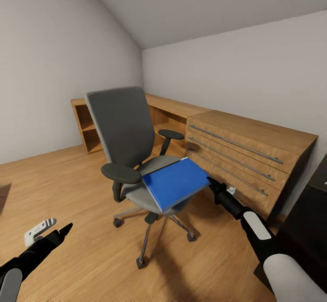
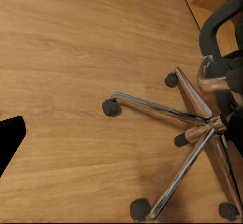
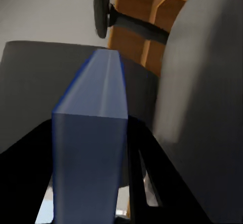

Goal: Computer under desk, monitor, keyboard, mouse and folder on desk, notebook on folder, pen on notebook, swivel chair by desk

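The grey swivel chair (image 1: 120, 124) stands in the middle of the wooden floor, and its chrome star base (image 2: 202, 122) shows in the left wrist view. The bright blue folder (image 1: 175, 181) is held in the air above the seat by its right edge. My right gripper (image 1: 211, 183) is shut on that right edge. In the right wrist view the folder's edge (image 3: 93, 133) runs between the two black fingers, with the chair's backrest (image 3: 202, 82) behind it. My left gripper (image 1: 66, 228) hangs low at the left, open and holding nothing, well clear of the chair.
A light wooden drawer unit (image 1: 254, 156) with long metal handles stands right of the chair. A low wooden shelf (image 1: 91, 124) runs along the back wall. A dark piece of furniture (image 1: 313, 211) fills the right edge. Open floor (image 1: 68, 188) lies left of the chair.
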{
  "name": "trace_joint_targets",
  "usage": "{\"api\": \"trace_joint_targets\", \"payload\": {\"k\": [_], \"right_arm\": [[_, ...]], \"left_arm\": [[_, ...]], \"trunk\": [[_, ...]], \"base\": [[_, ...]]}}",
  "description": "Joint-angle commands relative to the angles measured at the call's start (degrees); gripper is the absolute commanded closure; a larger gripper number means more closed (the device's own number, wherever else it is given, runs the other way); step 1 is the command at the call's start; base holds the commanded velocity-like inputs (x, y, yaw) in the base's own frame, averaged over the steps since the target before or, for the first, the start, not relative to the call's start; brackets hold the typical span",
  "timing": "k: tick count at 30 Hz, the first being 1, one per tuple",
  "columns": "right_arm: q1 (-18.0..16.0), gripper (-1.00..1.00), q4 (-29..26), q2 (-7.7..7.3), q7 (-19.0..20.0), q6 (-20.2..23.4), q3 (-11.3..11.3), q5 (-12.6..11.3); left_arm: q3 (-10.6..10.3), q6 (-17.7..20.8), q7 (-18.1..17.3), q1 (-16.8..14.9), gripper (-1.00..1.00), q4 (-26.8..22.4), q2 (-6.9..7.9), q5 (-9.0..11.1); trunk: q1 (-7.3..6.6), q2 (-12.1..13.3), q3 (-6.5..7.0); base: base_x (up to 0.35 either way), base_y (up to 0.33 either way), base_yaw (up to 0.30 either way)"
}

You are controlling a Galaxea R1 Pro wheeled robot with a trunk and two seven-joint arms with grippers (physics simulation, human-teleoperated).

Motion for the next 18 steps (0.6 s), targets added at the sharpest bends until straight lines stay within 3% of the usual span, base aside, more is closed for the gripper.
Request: {"api": "trace_joint_targets", "payload": {"k": [1, 8, 11, 13, 14, 15, 18], "right_arm": [[-0.02, 1.0, -0.42, 0.01, -0.01, 0.33, -0.12, -0.17], [-0.03, 1.0, -2.29, -0.1, -0.06, -1.95, -0.16, -0.02], [-0.03, 1.0, -2.4, -0.14, -0.69, -4.45, -0.1, 0.26], [-0.01, 1.0, -2.42, -0.08, -1.64, -6.11, -0.07, 1.24], [-0.02, 1.0, -2.43, -0.05, -2.26, -7.46, -0.06, 2.34], [-0.02, 1.0, -2.44, 0.03, -3.2, -10.37, -0.02, 4.94], [-0.03, 1.0, -2.44, 0.07, -3.75, -13.44, -0.03, 7.08]], "left_arm": [[0.12, 0.36, -0.27, -0.04, -1.0, 0.0, -0.01, -0.02], [0.03, 0.32, 1.24, -0.04, -1.0, 0.92, -0.01, -0.1], [-0.07, 0.32, 2.19, -0.04, -1.0, 0.99, -0.01, -0.13], [-0.11, 0.32, 2.35, -0.04, -1.0, 1.0, -0.01, -0.14], [-0.12, 0.32, 2.41, -0.04, -1.0, 1.0, -0.01, -0.14], [-0.14, 0.32, 2.5, -0.04, -1.0, 1.0, -0.01, -0.14], [-0.2, 0.32, 2.59, -0.04, -1.0, 1.0, -0.04, -0.14]], "trunk": [[-0.27, 0.39, 0.13], [-1.8, 3.2, 1.39], [-2.46, 4.4, 1.92], [-2.9, 5.21, 2.28], [-3.12, 5.61, 2.46], [-3.34, 6.01, 2.64], [-4.0, 7.21, 3.18]], "base": [[-0.308, 0.0, 0.0], [-0.33, 0.0, 0.0], [-0.15, 0.0, 0.0], [-0.049, 0.0, 0.0], [-0.028, 0.0, 0.0], [-0.011, 0.0, 0.0], [-0.006, 0.0, 0.0]]}}
